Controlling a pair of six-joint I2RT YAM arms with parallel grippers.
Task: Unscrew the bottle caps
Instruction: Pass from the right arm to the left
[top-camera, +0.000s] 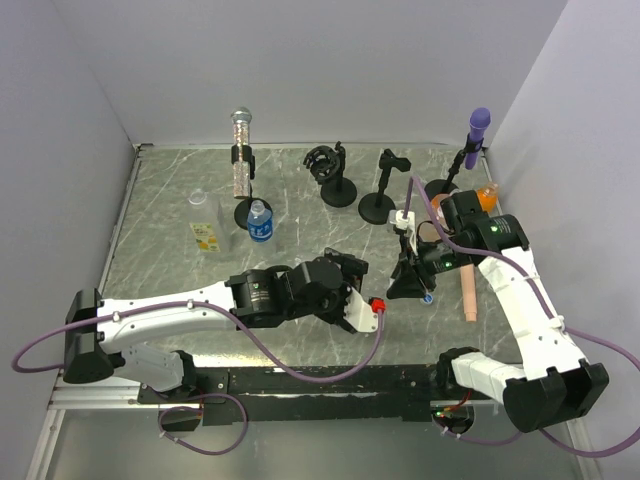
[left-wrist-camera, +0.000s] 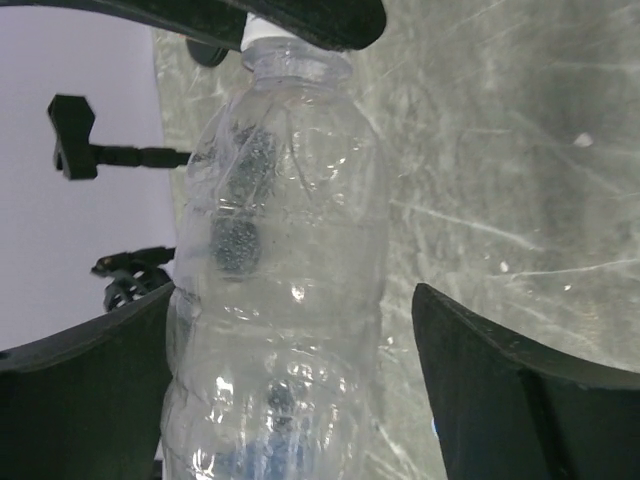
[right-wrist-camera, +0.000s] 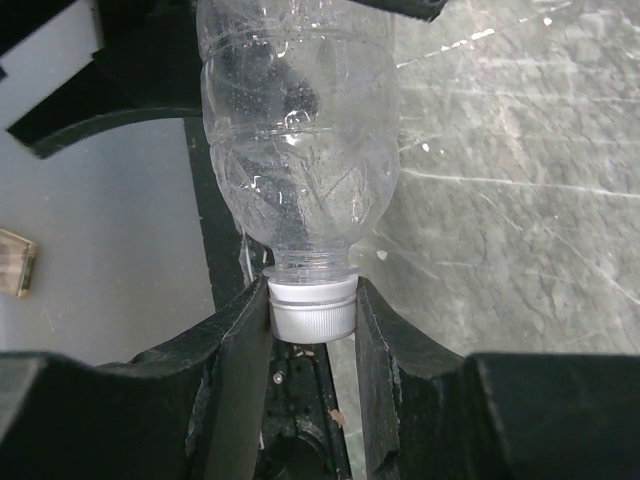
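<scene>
Since the cap (right-wrist-camera: 313, 308) is clenched in my right fingers (right-wrist-camera: 240, 370), on a clear bottle (right-wrist-camera: 300, 130) hanging over the near middle of the bench (top-camera: 180, 190), I'd turn that wrist squarely about the neck. My left fingers (left-wrist-camera: 90, 390) straddle the body, one touching and one showing a gap, so they don't grip it yet. It shows no label to read.

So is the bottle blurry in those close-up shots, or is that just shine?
Mostly shine, not blur. Left wrist view: the clear bottle sits very close to the lens, with white glints on its crinkled plastic. Right wrist view: the white cap is crisp inside the right gripper, and the table shows pale streaks. Top external view: even light, soft shadows, sharp throughout.
</scene>
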